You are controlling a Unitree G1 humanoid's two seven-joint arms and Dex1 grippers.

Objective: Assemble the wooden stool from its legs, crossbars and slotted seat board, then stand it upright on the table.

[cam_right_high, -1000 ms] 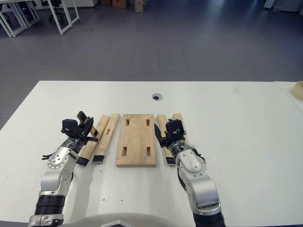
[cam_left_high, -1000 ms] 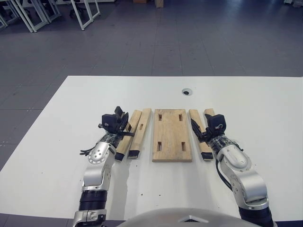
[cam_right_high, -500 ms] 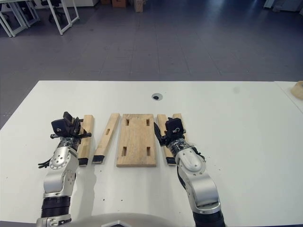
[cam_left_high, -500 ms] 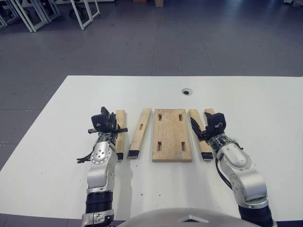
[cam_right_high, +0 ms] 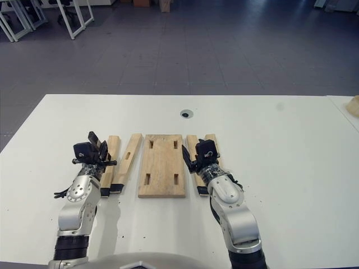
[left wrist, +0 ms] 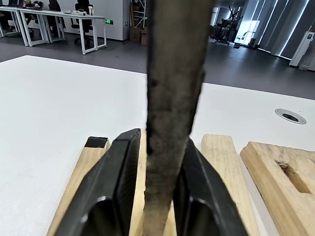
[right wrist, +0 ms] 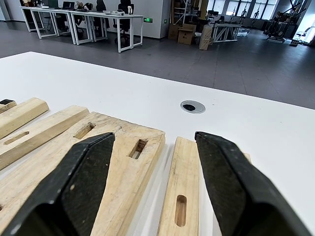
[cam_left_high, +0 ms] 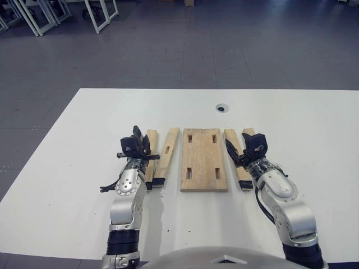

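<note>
The slotted seat board [cam_left_high: 204,159] lies flat mid-table. Left of it are two wooden legs with dark ends, an outer one [cam_left_high: 150,151] and an inner one [cam_left_high: 168,148]. Two more legs [cam_left_high: 234,152] lie side by side on its right. My left gripper [cam_left_high: 135,150] hovers over the outer left leg [left wrist: 81,172], shut on a wooden crossbar that stands upright between its fingers [left wrist: 115,172]. My right gripper [cam_left_high: 242,148] is low over the right legs, open, its fingers [right wrist: 83,172] wide apart with one slotted leg [right wrist: 179,196] between them.
The white table [cam_left_high: 314,140] has a round cable hole [cam_left_high: 222,108] behind the board. Wide bare surface lies to the left, right and front of the parts. Small dark specks [cam_left_high: 168,228] dot the near edge.
My left gripper swung left, then back right, and the outer left leg moved with it; that leg now lies straight beside the inner one. The right arm has stayed still.
</note>
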